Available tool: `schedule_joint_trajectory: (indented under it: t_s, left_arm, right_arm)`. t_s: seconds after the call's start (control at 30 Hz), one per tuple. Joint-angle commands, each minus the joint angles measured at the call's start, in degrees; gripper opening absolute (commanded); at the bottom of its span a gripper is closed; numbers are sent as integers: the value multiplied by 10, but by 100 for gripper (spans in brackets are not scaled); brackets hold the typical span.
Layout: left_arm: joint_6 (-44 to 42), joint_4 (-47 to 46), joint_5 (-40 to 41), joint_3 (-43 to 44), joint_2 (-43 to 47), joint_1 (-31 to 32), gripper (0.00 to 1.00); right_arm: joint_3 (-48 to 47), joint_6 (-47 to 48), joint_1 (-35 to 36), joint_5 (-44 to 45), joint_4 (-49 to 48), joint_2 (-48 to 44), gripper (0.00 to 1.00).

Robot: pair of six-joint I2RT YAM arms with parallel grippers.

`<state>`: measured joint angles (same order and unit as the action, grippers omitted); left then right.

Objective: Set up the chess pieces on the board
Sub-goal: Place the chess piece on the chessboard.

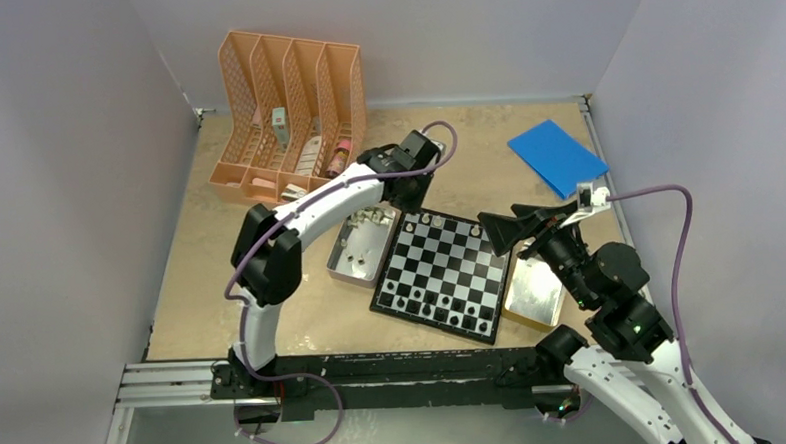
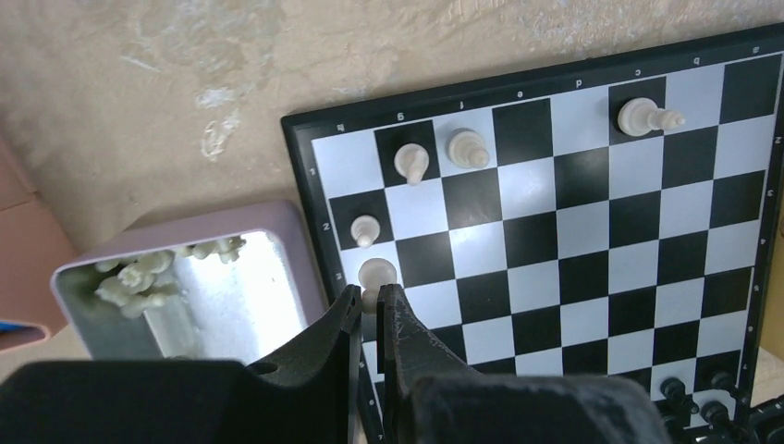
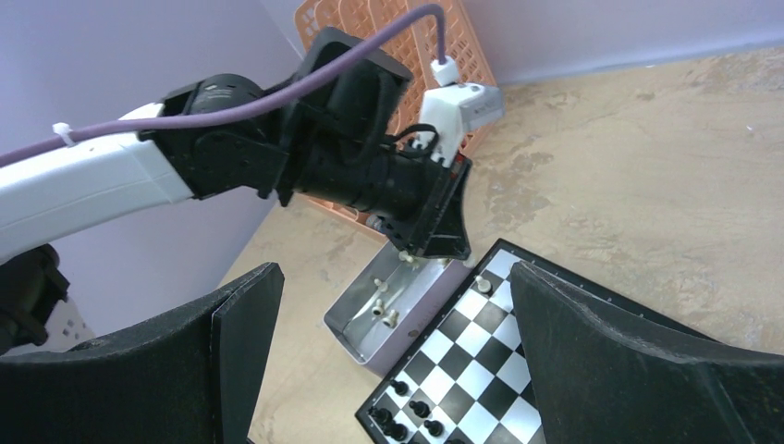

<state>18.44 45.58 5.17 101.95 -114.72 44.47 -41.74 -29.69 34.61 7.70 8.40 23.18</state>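
The checkered board [image 1: 434, 325] lies mid-table, its rim [image 2: 298, 176] and corner [image 3: 504, 248] showing in both wrist views. A few white pieces [image 2: 412, 162] stand near its far edge. Black pieces [image 1: 423, 303] stand along the near rows [image 3: 407, 407]. My left gripper [image 2: 372, 298] hovers over the board's far-left corner [image 1: 408, 196], shut on a round-headed white piece [image 2: 377, 272]. More white pieces [image 2: 139, 277] lie in the tin beside the board. My right gripper [image 3: 393, 277] hangs wide open over the board's right side [image 1: 505, 232], holding nothing.
A pink-walled metal tin [image 1: 356, 269] touches the board's left edge. A second shiny tin [image 1: 534, 294] sits at its right. An orange file rack [image 1: 289, 116] stands at the back left, and a blue sheet [image 1: 556, 155] lies at the back right.
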Motion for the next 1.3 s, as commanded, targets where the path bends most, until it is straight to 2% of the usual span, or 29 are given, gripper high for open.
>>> schedule_joint_trajectory:
  t_s: [0.0,0.2,1.27]
  left_arm:
    - [7,-8,11,49,-38,15,8]
    - [14,-4,18,80,-70,30,8]
    - [25,-6,20,69,-111,34,8]
  right_arm:
    - [-5,12,3,-12,-31,-8,95]
    - [-4,12,3,-15,-34,-15,95]
    - [-3,14,3,-22,-35,-18,95]
